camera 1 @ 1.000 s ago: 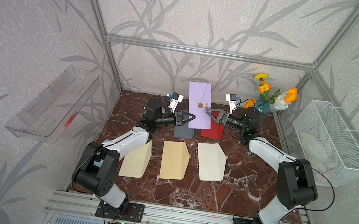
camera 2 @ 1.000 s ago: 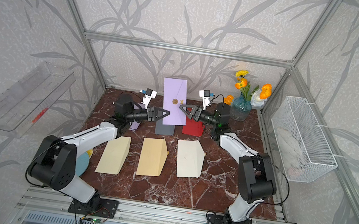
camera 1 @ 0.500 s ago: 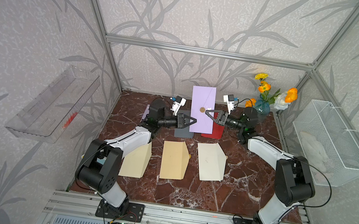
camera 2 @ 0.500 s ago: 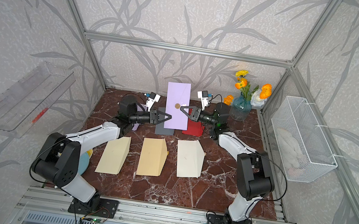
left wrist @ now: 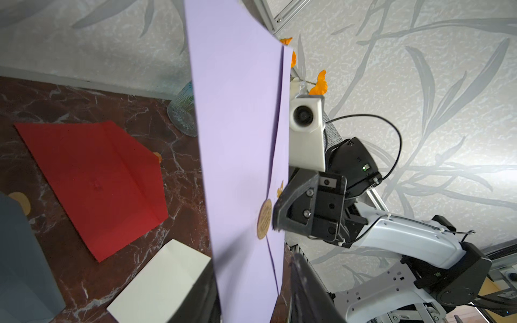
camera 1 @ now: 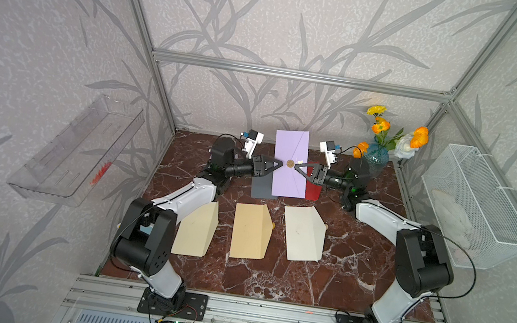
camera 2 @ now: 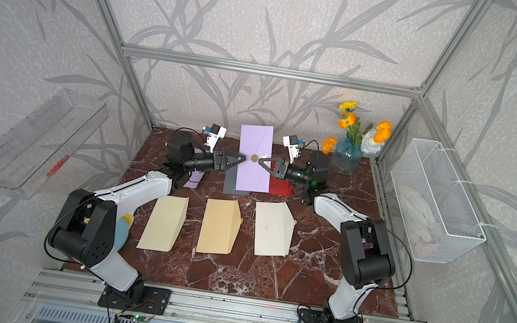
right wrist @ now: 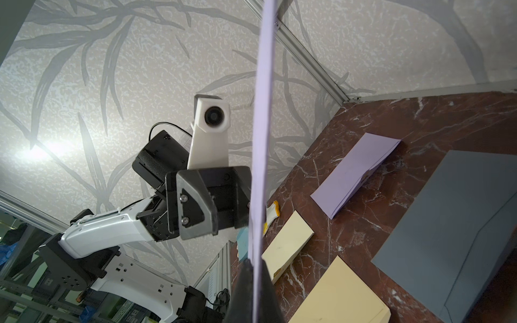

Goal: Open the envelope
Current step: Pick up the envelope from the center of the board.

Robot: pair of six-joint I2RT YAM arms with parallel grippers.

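We see a dark marble table (camera 1: 354,281), our widest surface. Above the middle of its back edge a lilac envelope (camera 1: 288,184) stands upright in the air, off the table. The right gripper (camera 1: 297,168) is clamped on one side edge of it; the left gripper (camera 1: 279,164) straddles the opposite edge, jaws partly apart and not pinching. A small round brown seal (camera 1: 290,163) holds the flap down — so we judge the lifting done, the opening itself yet to do.

Arms extended; right end effector (camera 1: 296,168) clamped, left end effector (camera 1: 280,163) seemingly part-open.
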